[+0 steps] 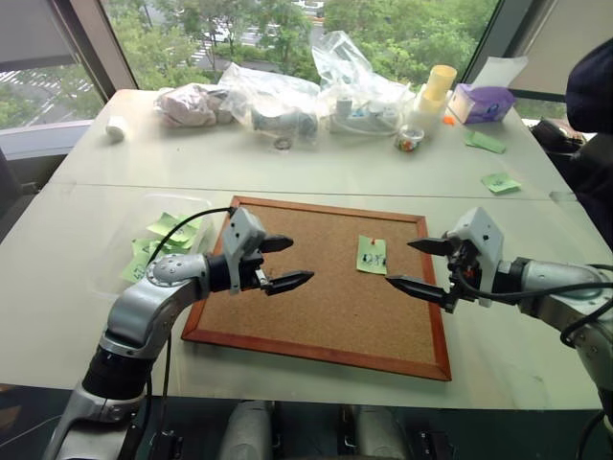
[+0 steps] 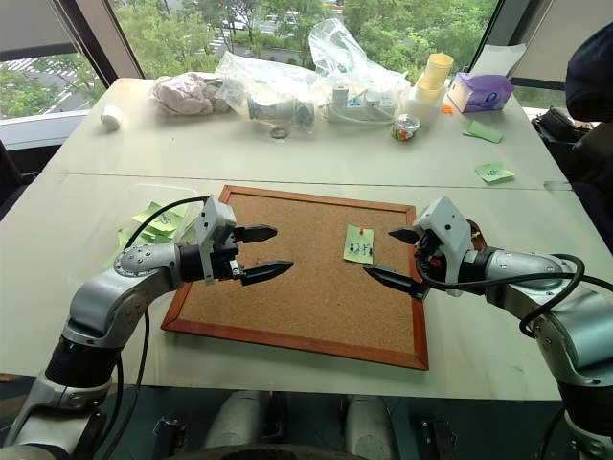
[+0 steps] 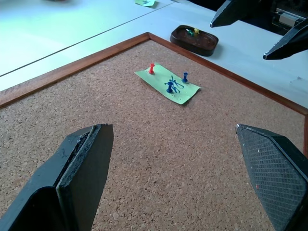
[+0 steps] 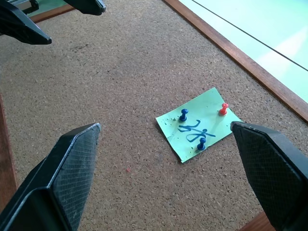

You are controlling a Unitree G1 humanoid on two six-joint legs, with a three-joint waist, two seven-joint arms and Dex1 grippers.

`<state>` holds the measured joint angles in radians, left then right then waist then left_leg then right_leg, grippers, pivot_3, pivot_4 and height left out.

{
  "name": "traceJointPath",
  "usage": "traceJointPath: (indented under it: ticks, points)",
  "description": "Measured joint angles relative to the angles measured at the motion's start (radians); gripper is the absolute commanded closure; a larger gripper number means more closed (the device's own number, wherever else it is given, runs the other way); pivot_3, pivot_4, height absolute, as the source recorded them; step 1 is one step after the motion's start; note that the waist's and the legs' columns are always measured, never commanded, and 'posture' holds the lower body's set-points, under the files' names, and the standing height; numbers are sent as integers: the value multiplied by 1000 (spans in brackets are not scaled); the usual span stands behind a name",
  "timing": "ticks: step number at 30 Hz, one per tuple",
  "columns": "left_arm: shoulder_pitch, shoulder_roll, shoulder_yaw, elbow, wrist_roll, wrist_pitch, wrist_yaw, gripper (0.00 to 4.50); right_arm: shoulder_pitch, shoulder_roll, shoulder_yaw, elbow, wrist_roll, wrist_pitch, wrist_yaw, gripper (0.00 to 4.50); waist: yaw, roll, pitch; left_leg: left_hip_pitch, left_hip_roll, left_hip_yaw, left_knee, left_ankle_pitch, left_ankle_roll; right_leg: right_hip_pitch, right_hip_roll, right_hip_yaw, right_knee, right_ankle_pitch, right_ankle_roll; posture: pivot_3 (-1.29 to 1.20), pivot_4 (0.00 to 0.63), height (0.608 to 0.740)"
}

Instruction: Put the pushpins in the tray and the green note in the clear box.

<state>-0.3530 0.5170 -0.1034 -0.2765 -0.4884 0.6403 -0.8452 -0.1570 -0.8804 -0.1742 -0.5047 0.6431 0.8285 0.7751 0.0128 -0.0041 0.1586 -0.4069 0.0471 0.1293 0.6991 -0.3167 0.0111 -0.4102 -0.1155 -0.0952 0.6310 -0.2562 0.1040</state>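
Approaching the green note [image 4: 198,131]: nothing is pinched by the spread-open right gripper [image 1: 418,264]; left gripper [image 1: 284,262] likewise released.

The green note [image 4: 198,130], scribbled in blue, is being held flat on the cork by three pushpins [image 4: 202,143], one red and two blue. Two more pins are lying in the dark tray [image 3: 194,39] beyond the frame.

White table [image 1: 287,172] with a wood-framed cork board [image 1: 326,287] lying flat near the front edge. Far side's cluttered: clear plastic bags [image 1: 278,96], a purple box [image 1: 484,103], a small clear cup [image 1: 409,140], and a couple of green slips [image 1: 500,181], I think paper. A dark brown tray [image 3: 194,39] sits just off the board.
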Motion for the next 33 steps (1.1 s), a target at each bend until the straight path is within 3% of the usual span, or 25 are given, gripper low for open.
traceJointPath:
  ticks: [22, 24, 31, 33]
  points:
    - [-13, -21, -2, -3, -36, 37, 21, 34, 5, 0, 3, 0, -23, -7, 4, 0, 0, 0, 0, 0, 0, 0, 0, 0, 0, 0, 0, 0, 0, 0, 0, 0, 150, 740]
    - [-16, -29, -5, -3, -24, 22, 21, 858, 5, 0, 4, 0, -30, -8, 4, 0, 0, 0, 0, 0, 0, 0, 0, 0, 0, 0, 0, 0, 0, 0, 0, 0, 150, 740]
    - [-22, -68, -79, 30, 35, -45, 12, 4454, -22, 30, 13, 21, -42, -22, -15, 0, 0, 0, 0, 0, 0, 0, 0, 0, 0, 0, 0, 0, 0, 0, 0, 0, 150, 740]
    - [-34, -86, -92, 51, 53, -65, 12, 4454, -52, 53, 28, 42, -51, -22, -33, 0, 0, 0, 0, 0, 0, 0, 0, 0, 0, 0, 0, 0, 0, 0, 0, 0, 150, 740]
